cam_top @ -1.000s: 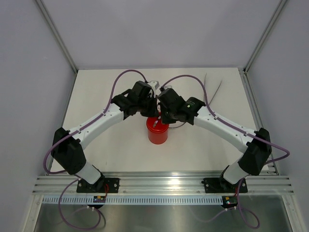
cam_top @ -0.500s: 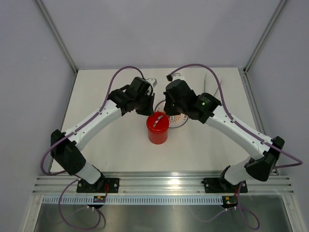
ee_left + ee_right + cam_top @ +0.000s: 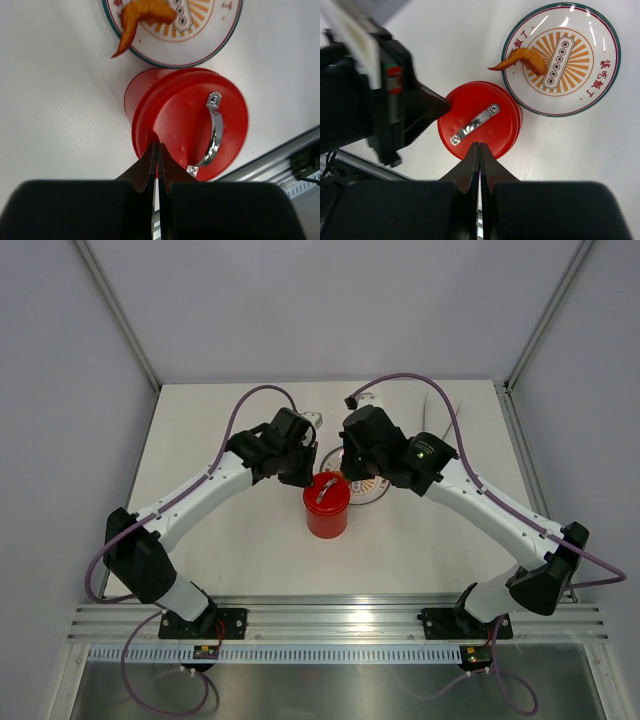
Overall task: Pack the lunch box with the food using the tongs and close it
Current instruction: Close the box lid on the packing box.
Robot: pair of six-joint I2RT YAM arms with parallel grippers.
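Seeing left gripper pinched fully closed, nothing between the fingers. Same for right gripper: closed, empty. Putting the lunch box directly under both sets of tips, upright, long axis vertical and running straight away down both wrist views, lid seated on top. Placing left tips over the rim nearest that wrist, and right tips over the rim nearest its own, at different spots round the edge. Cannot tell contact from hover in either view. Reading the metal handle as a strap slanting across just ahead of the right tips, near end to their left, far end to their right. From the left tips, finding it off to the right and running roughly along the finger line. Calling left arm nearer the lid. Beyond the box from both pincers, spotting a plate just beside it, with one fried piece on it. Placing that piece ahead and right of the right tips, long axis crosswise, thin end pointing left toward the left gripper. Judging right arm nearer to it from the top view. Tongs made out at the back right of the table. Judging lid-on as done, but packing incomplete with that piece out. Expecting any regrasp of the lid to hinge on handle slant versus finger line.
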